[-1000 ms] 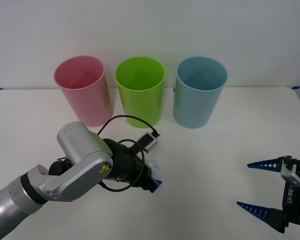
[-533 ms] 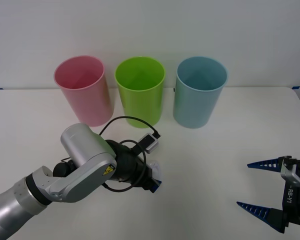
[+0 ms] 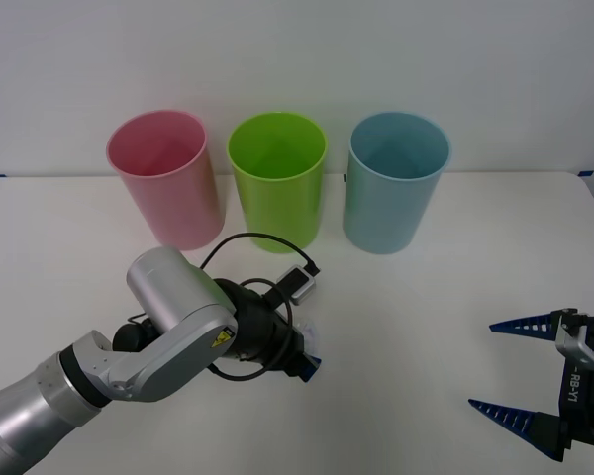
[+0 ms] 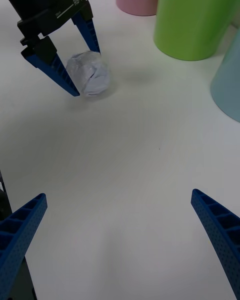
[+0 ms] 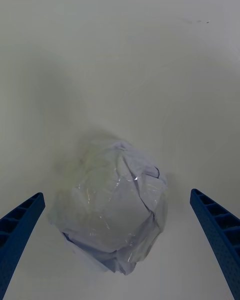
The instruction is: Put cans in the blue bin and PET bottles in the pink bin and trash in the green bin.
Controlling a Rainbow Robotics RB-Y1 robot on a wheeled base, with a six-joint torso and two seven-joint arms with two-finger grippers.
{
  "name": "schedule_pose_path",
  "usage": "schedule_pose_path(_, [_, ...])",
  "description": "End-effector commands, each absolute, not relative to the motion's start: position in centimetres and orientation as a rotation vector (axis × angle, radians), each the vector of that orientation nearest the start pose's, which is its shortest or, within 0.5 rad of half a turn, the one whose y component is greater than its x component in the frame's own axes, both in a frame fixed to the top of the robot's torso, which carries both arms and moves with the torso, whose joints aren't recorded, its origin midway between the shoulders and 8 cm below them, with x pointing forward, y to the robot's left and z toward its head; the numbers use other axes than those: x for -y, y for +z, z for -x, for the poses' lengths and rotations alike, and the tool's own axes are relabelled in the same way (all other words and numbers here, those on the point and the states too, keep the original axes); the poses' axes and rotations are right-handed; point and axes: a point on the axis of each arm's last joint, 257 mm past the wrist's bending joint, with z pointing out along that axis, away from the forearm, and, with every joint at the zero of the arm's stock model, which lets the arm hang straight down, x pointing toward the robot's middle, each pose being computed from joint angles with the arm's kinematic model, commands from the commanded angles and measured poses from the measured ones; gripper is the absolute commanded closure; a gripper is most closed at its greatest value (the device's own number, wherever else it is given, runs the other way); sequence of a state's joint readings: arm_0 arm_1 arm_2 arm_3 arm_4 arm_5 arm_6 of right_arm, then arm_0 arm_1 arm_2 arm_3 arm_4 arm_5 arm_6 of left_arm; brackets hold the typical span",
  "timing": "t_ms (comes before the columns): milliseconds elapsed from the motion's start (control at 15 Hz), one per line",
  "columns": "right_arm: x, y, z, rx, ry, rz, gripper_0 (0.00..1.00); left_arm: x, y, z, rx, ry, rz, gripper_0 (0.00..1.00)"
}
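On the white table [image 3: 445, 327], the pink bin [image 3: 166, 178] stands farthest left in the back row, upright, with the green bin [image 3: 277, 178] just beside it and the blue bin [image 3: 395, 181] to the right of that. In front of the pink and green bins, the left gripper [image 4: 82, 65] reaches low over the table, its jaws spread wide to either side of the trash [image 5: 112, 205], a crumpled whitish wad lying on the table between the blue fingers [image 5: 217, 235]; the right wrist view shows the fingertips close against the wad, though contact cannot be confirmed. Well apart at the near right corner, the right gripper [image 3: 510, 366] hovers with its jaws wide and nothing between them.
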State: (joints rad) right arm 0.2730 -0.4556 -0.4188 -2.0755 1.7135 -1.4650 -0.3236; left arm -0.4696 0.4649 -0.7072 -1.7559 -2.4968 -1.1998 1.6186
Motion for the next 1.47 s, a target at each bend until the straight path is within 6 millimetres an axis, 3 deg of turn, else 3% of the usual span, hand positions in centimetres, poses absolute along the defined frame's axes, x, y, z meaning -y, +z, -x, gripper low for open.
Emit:
schedule_pose_path(67, [24.63, -23.48, -31.7, -1.833, 0.407, 1.217, 0.0, -2.34, -33.5, -41.32, -2.388, -0.3, -1.074, 0.0])
schedule_pose_path(467, [24.63, -23.48, -31.7, -1.833, 0.407, 1.217, 0.0, -1.97, -33.77, -41.56, -2.388, -0.294, -1.067, 0.03])
schedule_pose_path(533, [24.63, -23.48, -31.7, -1.833, 0.407, 1.217, 0.0, -2.0, -33.81, -41.57, -2.387, -0.29, -1.069, 0.21])
schedule_pose_path(600, [24.63, -23.48, -31.7, -1.833, 0.407, 1.217, 0.0, -2.06, -33.77, -41.67, -2.386, -0.286, -1.067, 0.84])
schedule_pose_path(667, [24.63, -23.48, -31.7, -1.833, 0.407, 1.217, 0.0, -2.06, -33.72, -41.77, -2.382, -0.284, -1.066, 1.0])
schedule_pose_path(1467, [24.63, -23.48, -31.7, -1.833, 0.407, 1.217, 0.0, -1.75, -33.43, -42.07, -2.341, -0.309, -1.076, 1.0])
